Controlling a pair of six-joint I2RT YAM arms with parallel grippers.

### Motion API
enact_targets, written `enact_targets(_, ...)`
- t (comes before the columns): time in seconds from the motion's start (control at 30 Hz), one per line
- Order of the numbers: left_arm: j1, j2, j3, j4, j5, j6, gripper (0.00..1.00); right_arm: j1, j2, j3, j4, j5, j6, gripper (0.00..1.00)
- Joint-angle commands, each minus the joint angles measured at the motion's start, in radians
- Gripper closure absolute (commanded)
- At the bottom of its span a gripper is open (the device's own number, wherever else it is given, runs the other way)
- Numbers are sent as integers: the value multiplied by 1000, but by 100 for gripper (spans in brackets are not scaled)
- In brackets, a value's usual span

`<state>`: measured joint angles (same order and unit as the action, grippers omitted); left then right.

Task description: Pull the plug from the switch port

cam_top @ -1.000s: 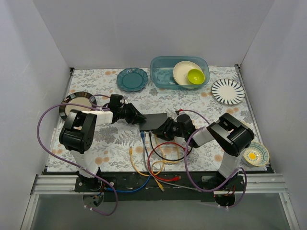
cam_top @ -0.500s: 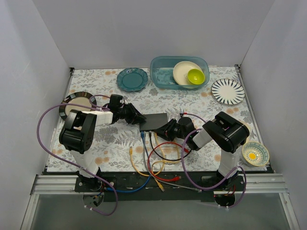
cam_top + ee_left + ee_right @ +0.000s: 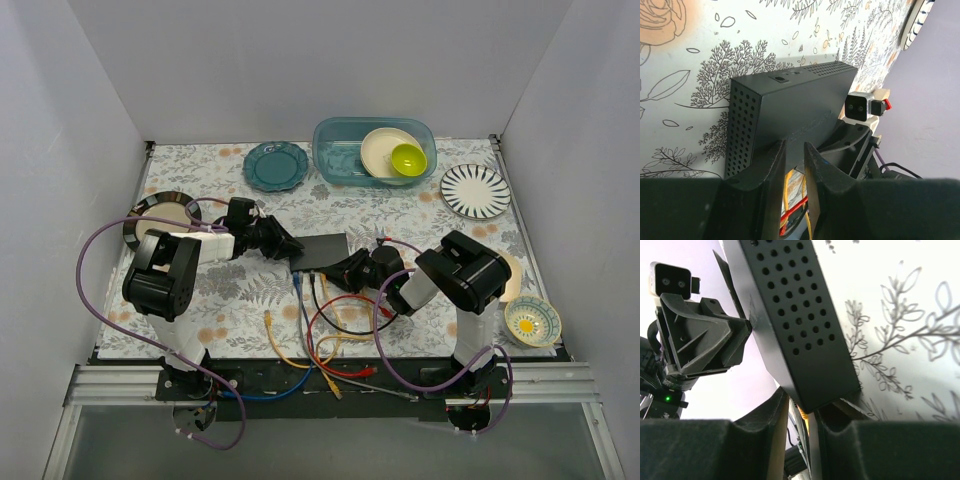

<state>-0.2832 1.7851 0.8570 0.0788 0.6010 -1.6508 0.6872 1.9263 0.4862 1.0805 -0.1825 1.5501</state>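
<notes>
Cables (image 3: 322,335) in yellow, red, blue and black lie tangled at the middle of the counter's near edge and run up to the black switch box (image 3: 322,250) just behind. Switch port is somewhere on the box's near long edge, too small to pick out, same for the plug. Right gripper (image 3: 345,272) sits at that edge near the box's right corner, fingers (image 3: 774,427) narrow, can't tell if they hold anything. Left gripper (image 3: 292,250) is at the box's left end. Teal plate (image 3: 276,166) and clear bin (image 3: 338,160) sit along the far edge.
</notes>
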Motion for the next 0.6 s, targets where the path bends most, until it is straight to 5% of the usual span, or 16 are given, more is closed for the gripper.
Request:
enact_targets(0.0, 4, -50, -15, -22, -18, 31, 79, -5, 20, 15, 82, 22, 38, 76)
enact_targets(0.33, 4, -53, -35, 35, 37, -7, 80, -5, 16, 3, 41, -44, -48, 96)
enact_targets(0.57, -63, -101, -105, 190, 146, -129, 80, -5, 19, 3, 12, -100, -105, 99)
